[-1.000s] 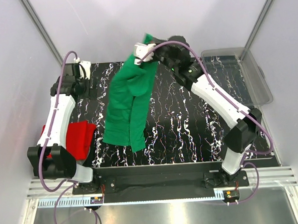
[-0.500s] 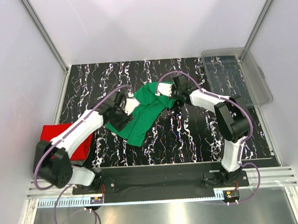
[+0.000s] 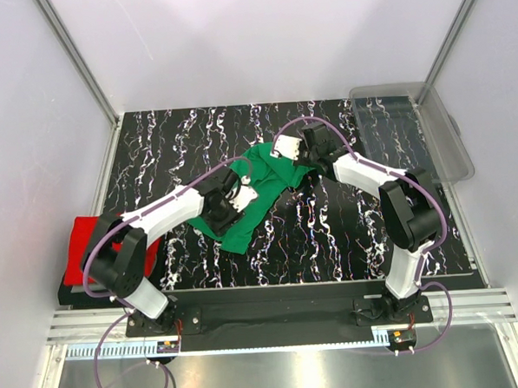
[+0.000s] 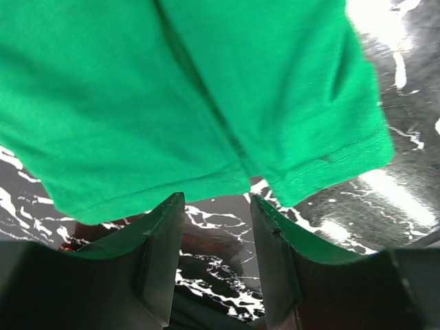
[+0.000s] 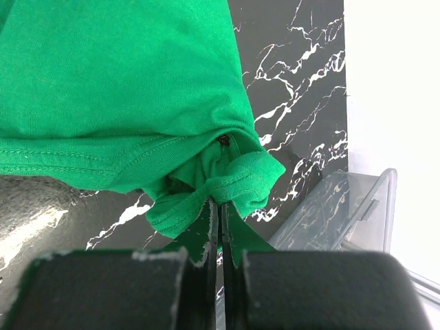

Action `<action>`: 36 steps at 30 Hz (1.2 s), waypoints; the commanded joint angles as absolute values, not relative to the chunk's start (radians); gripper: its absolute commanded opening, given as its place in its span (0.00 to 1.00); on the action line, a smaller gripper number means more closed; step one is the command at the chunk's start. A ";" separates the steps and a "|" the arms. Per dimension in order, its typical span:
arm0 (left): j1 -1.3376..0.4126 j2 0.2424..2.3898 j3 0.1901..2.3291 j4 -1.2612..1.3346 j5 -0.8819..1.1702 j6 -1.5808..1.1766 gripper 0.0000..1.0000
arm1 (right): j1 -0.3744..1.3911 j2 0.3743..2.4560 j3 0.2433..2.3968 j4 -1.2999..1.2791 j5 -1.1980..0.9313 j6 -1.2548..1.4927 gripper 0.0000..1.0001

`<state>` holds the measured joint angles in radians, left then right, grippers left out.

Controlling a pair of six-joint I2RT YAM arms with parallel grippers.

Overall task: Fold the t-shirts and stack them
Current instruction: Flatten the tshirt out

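My left pincer: parted, empty; bright green cloth t-shirt hem just ahead, lying crosswise; right pincer: pinching its far-right end.

I have open table in the upper left and lower right of the frame. The green t-shirt, left arm and right arm crowd the centre. The clear bin blocks the upper right, and the red t-shirt blocks the lower left.

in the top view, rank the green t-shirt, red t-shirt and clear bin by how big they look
1-2. clear bin and green t-shirt: they look about alike, so no ranking between them; the shirt is bunched up.
3. red t-shirt: smallest as seen, though part of it is hidden.
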<state>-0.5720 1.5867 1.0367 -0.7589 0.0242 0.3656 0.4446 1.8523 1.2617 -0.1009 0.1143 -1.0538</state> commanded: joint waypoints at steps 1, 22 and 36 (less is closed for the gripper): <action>-0.581 1.594 1.028 -0.730 0.043 0.347 0.49 | 0.440 1.830 1.287 -0.072 0.117 -1.031 0.00; -0.581 1.721 1.019 -0.698 0.031 0.328 0.44 | 0.434 1.852 1.312 -0.075 0.118 -1.009 0.00; -0.577 1.510 1.035 -0.811 -0.105 0.402 0.00 | 0.423 1.844 1.315 -0.078 0.136 -0.997 0.00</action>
<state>-0.5808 1.6489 1.0206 -0.7670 -0.0174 0.3508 0.4362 1.8572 1.2697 -0.1013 0.1150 -1.0218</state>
